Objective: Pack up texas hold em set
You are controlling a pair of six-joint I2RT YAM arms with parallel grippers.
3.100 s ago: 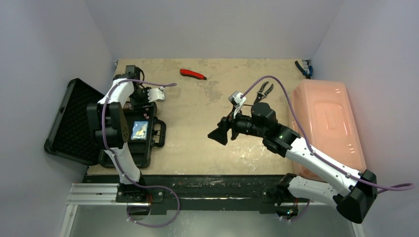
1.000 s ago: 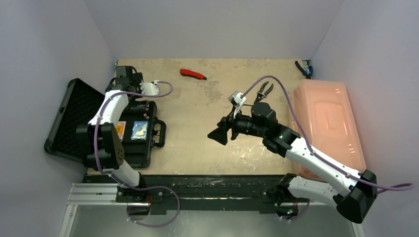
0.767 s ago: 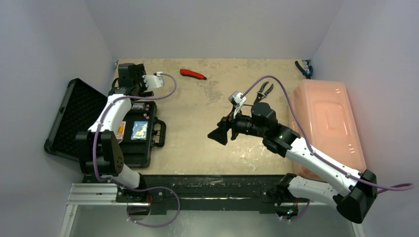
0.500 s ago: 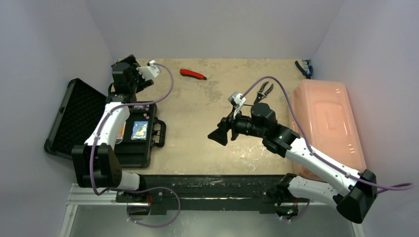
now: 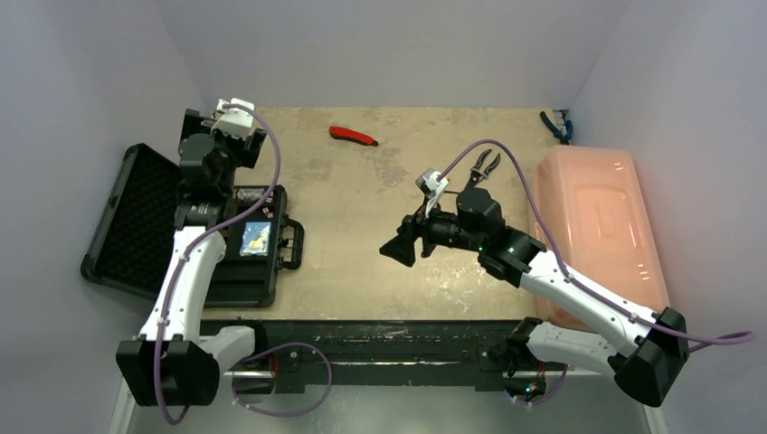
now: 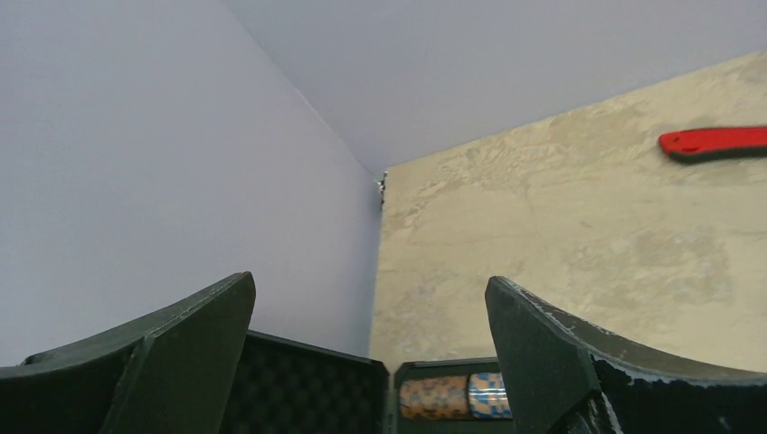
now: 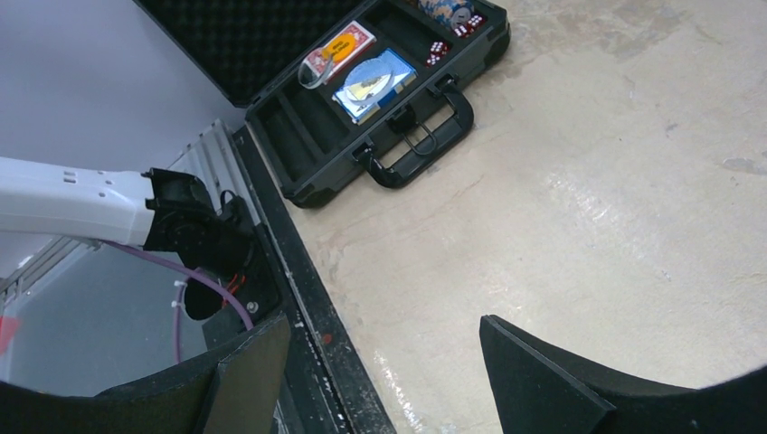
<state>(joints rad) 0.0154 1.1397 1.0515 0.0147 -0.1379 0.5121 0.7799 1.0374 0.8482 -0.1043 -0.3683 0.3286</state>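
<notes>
Left fingers (image 6: 181,362) and right fingers (image 7: 543,380) are hovering spread (both empty); the case (image 5: 262,287) is likely needing its lid (image 5: 127,221) shut.

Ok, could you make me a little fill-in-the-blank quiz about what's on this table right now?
1. The black case lies with its lid ____.
2. Beside the red card deck in the case sits a ____ one.
3. The tool near the middle of the far edge of the table has a ____ handle.
4. The left gripper and the right gripper each hold ____.

Missing words: open; blue; red; nothing.
</notes>
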